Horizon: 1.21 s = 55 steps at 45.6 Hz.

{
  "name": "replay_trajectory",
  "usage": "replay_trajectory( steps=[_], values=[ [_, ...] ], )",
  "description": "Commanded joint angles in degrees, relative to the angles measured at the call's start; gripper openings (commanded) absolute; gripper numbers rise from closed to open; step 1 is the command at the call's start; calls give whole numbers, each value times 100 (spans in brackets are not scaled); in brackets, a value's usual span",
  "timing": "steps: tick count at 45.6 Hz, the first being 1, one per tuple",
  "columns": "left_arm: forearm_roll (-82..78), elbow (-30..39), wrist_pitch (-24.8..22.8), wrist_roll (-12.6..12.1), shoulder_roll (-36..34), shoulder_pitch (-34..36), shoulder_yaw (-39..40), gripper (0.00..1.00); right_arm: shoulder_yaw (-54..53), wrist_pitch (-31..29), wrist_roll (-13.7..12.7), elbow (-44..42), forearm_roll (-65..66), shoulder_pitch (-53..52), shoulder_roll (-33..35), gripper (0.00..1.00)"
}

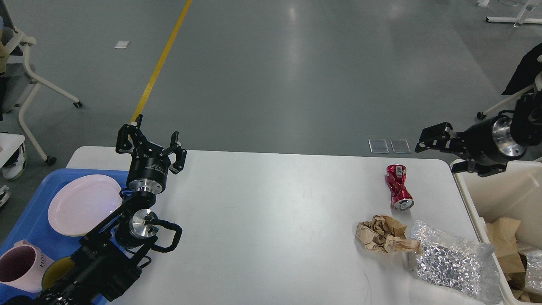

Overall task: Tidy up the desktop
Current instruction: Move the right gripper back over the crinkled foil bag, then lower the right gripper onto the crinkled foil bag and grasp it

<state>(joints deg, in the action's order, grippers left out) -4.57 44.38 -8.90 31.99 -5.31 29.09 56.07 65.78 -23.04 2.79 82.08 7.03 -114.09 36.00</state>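
From my remote seat I can read only one bit of lettering: dark letters "HO" on the side of the pink mug (19, 267), which stands in the blue tray (25, 231) on the tabletop's (271, 220) left side. The crushed red can (398, 186) near the right edge carries a white label, too small to read.

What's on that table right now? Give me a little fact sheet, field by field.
desktop: white, mostly bare
rubbish on it, right side: crushed red can, crumpled brown paper, silver foil bag
blue tray, left: pink plate, pink mug
beige bin, right: holds paper scraps
left tool: open, empty
right tool: above bin edge, holds nothing
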Motion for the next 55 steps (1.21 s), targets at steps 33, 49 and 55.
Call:
replay_trajectory(
  steps=[33,49,55],
  values=[
    [0,0,-7,0,4,0,0,96,-628,994,318,-657,-26,2593,-251,100],
    [0,0,-7,0,4,0,0,96,-593,1398,573,-1669,88,3648,-858,100],
    [0,0,-7,0,4,0,0,96,-593,1425,573,-1862,106,3859,-866,100]
  ],
)
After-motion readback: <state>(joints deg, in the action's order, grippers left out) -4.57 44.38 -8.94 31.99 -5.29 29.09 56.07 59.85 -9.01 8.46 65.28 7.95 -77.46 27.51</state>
